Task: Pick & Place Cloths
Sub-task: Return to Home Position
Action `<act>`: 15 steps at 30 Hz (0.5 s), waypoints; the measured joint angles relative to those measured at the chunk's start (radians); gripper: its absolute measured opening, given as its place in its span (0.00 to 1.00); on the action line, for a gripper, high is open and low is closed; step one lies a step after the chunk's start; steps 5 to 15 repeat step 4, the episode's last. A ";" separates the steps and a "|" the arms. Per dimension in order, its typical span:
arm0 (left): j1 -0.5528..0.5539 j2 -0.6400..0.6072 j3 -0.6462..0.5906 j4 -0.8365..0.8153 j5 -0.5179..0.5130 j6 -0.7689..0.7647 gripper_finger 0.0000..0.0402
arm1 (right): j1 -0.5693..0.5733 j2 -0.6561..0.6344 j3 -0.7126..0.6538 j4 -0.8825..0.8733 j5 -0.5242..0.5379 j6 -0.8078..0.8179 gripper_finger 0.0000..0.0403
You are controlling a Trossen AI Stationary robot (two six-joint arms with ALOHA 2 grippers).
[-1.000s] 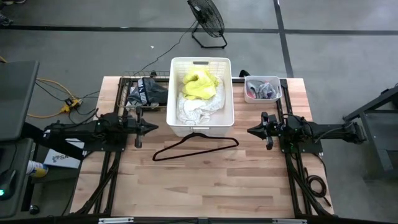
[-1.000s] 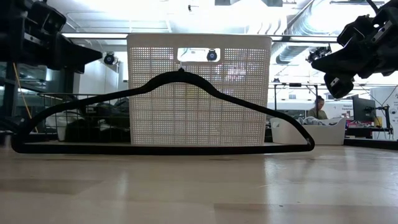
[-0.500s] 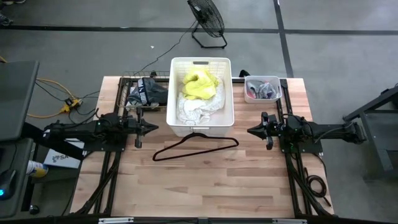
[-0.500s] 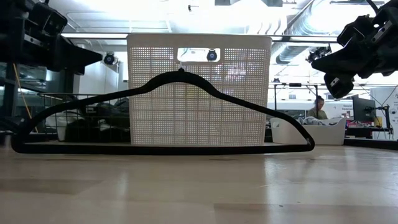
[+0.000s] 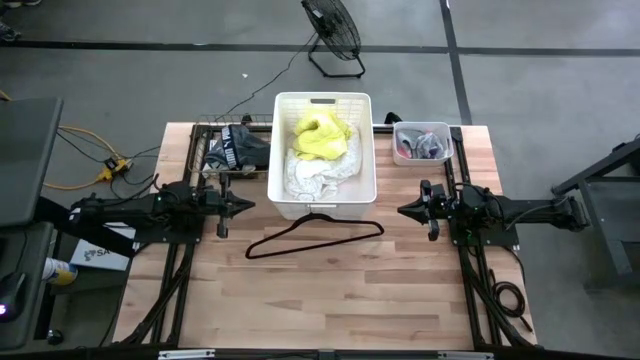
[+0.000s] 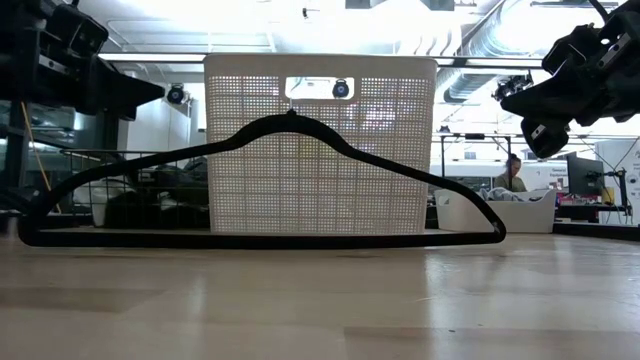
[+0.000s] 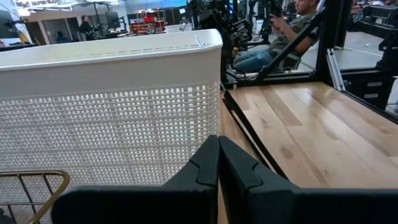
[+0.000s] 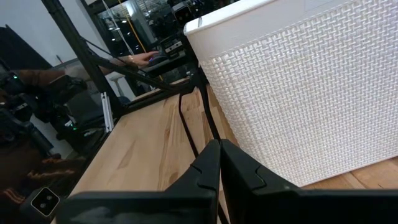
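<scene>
A bright yellow cloth [image 5: 320, 137] lies on top of a white cloth [image 5: 318, 175] inside the white basket [image 5: 322, 104] at the table's far middle. Dark grey and black cloths [image 5: 235, 148] sit in a wire rack to the basket's left. Small blue and pink pieces [image 5: 424, 146] fill a small bin to its right. My left gripper [image 5: 250, 205] hovers shut just left of the basket's near corner, its fingers [image 7: 217, 155] pointing at the basket wall. My right gripper [image 5: 402, 211] hovers shut just right of the basket [image 8: 298, 87]. Neither touches anything.
A thin black clothes hanger [image 5: 312, 236] stands propped against the basket's near wall [image 6: 320, 140], with its bar on the wooden table [image 5: 330, 300]. A fan [image 5: 333, 30] stands on the floor beyond the far edge. People [image 7: 283, 37] sit in the room behind.
</scene>
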 joint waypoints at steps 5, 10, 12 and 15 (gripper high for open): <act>0.000 0.000 0.000 0.000 0.000 0.000 0.00 | 0.000 0.000 0.000 0.000 0.000 0.000 0.01; 0.000 0.000 0.000 0.000 0.000 0.000 0.00 | 0.000 0.000 0.000 0.000 0.000 0.000 0.01; 0.000 0.000 0.000 0.000 0.000 0.000 0.00 | 0.000 0.000 0.000 0.000 0.000 0.000 0.01; 0.000 0.000 0.000 0.000 0.000 0.000 0.00 | 0.000 0.000 0.000 0.000 0.000 0.000 0.01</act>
